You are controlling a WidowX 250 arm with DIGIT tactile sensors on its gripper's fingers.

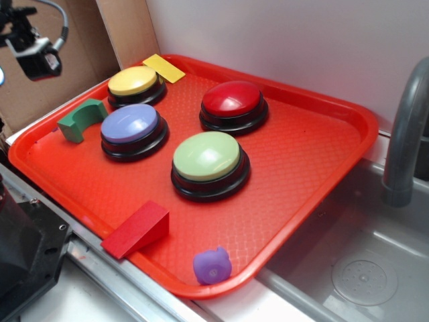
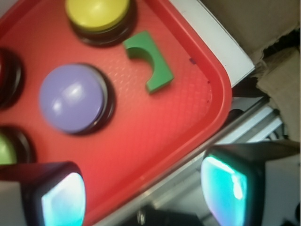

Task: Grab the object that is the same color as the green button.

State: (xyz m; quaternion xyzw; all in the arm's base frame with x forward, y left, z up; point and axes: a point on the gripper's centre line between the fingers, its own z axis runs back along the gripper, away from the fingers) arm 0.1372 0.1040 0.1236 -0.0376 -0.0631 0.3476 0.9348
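You have a red tray [image 1: 315,154] with 4 dome buttons on black bases. The green button [image 1: 206,155] sits near the middle of the tray, with the red button [image 1: 232,99] behind it, the purple button [image 1: 130,123] to its left and the yellow button [image 1: 134,80] at the back left. The green arch block [image 1: 80,119] lies on the tray floor at the left edge, just beside the purple button and apart from it, with the arch cut-out facing that button. A flat yellow block [image 1: 163,68] lies at the back rim, right next to the yellow button. A red wedge [image 1: 137,229] rests near the front rim, and a small purple toy [image 1: 212,265] sits at the front corner.

In your wrist view the gripper [image 2: 141,190] has its 2 fingers spread wide apart, holding nothing. It hangs over the tray rim, and the green arch block [image 2: 153,61] is well clear of both fingers [image 2: 61,197]. A sink [image 1: 362,268] and faucet [image 1: 402,134] are on the right.
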